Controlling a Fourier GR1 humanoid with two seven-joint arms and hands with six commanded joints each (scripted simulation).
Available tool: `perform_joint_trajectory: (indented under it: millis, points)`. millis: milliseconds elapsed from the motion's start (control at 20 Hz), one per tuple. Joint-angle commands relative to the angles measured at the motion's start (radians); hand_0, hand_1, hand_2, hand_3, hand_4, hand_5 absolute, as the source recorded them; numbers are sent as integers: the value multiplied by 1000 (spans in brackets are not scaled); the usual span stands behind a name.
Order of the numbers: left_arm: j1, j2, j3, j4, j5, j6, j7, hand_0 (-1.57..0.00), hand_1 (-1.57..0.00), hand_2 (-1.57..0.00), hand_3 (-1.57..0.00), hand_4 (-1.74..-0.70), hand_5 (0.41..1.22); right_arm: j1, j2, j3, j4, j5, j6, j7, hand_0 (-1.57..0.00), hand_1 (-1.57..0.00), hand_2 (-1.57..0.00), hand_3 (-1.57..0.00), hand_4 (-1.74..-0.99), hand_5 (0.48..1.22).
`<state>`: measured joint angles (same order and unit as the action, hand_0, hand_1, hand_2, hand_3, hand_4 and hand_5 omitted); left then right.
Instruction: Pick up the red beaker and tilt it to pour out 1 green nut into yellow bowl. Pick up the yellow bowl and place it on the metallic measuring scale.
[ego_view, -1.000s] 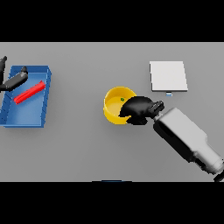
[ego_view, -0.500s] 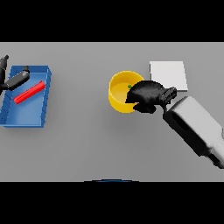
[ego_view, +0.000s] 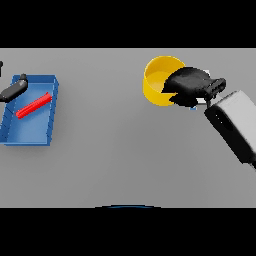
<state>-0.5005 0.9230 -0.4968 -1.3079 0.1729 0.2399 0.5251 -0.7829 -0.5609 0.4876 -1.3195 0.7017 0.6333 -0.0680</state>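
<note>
Up at about one o'clock on the grey table (ego_view: 115, 150), the right hand (ego_view: 187, 86) curls its fingers over the rim of the yellow bowl (ego_view: 159, 80), gripping it. Toward nine o'clock sits a blue tray (ego_view: 30, 134) holding a red beaker (ego_view: 34, 106), with the left hand (ego_view: 13, 88) at its edge, grip unclear.

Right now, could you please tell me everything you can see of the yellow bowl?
The yellow bowl is a round, smooth, plastic-looking vessel with a bright rim and a paler inside. It appears raised and tilted slightly, in the table's far right part. The right hand has its dark fingers curled over the bowl's right rim, hiding that edge. I cannot make out any green nut inside it.
</note>
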Motion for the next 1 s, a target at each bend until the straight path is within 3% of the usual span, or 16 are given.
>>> perform_joint_trajectory:
  millis: [0, 250, 500, 750, 950]
  points:
    - [-2, 5, -3, -8, -1, -4, 9, 1, 1, 1, 1, -802, 737, -2, -8, -2, 14, 2, -16, -9, -1570, -1570, -1569, -1274, -1719, 1221]
    - [-1, 3, -13, -53, -1, 11, 71, 1, 1, 1, 1, -818, 750, -38, -29, -39, 183, -10, -85, -23, -1571, -1571, -1570, -1211, -1720, 1221]
    - [5, 12, -10, -54, 2, 11, 85, 1, 1, 1, 1, -829, 774, -64, -40, -49, 335, -5, -155, -64, -1571, -1571, -1571, -1168, -1720, 1221]
    - [16, 12, -13, -54, 0, 14, 80, 1, 1, 1, 1, -818, 756, -94, -9, -43, 526, 22, -242, -79, -1571, -1571, -1571, -1308, -1723, 1221]
    - [15, 26, -23, -65, 3, 21, 85, 1, 1, 1, 1, -801, 743, -122, 30, -35, 659, 39, -324, -122, -1571, -1561, -1571, -1432, -1725, 1221]
